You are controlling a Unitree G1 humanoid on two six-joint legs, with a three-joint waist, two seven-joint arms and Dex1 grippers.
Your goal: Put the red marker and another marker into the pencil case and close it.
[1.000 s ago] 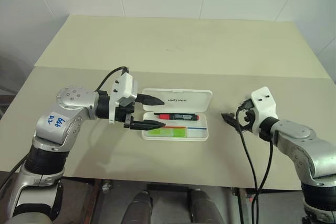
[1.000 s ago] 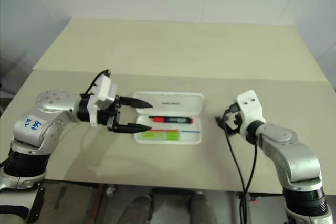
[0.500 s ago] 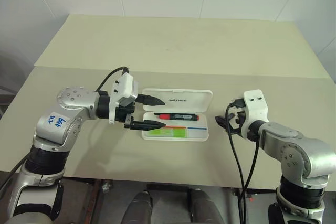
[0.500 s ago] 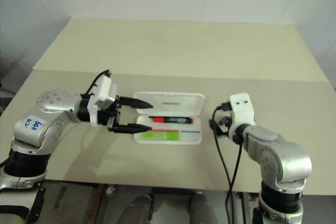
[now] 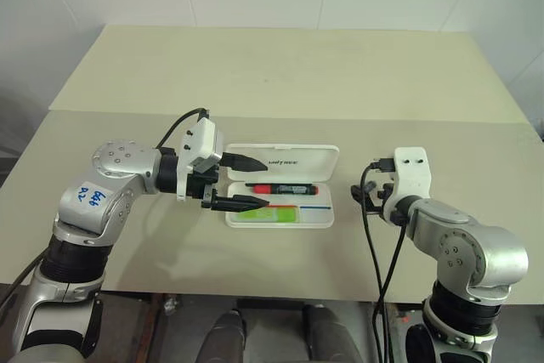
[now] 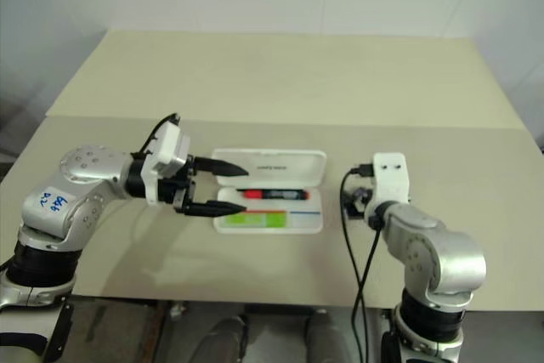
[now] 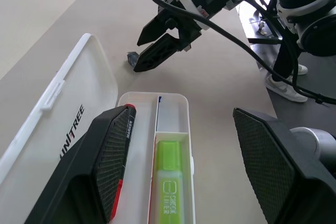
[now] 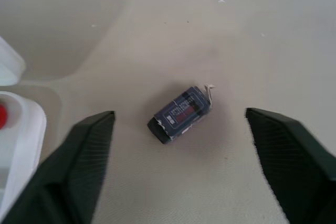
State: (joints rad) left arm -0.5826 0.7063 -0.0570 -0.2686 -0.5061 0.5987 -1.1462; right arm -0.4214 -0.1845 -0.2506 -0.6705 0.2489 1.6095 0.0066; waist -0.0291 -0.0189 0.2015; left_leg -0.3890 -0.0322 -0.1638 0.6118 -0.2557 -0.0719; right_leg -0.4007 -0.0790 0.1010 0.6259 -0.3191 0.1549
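Pencil case: lies open on the desk, lid laid flat on the far side.
Red marker: seated in the far compartment of the tray.
Another marker: the green one, seated in the near compartment.
Left tool: held wide and empty over the case's left end, one finger above the lid, one above the tray.
Right tool: spread wide, empty, just right of the case, over a small dark block.
Step judged: the block is still to be put in the case before closing.
Risk: the case could be skidded by a lid push if unbraced; the block could be struck by the right tool.
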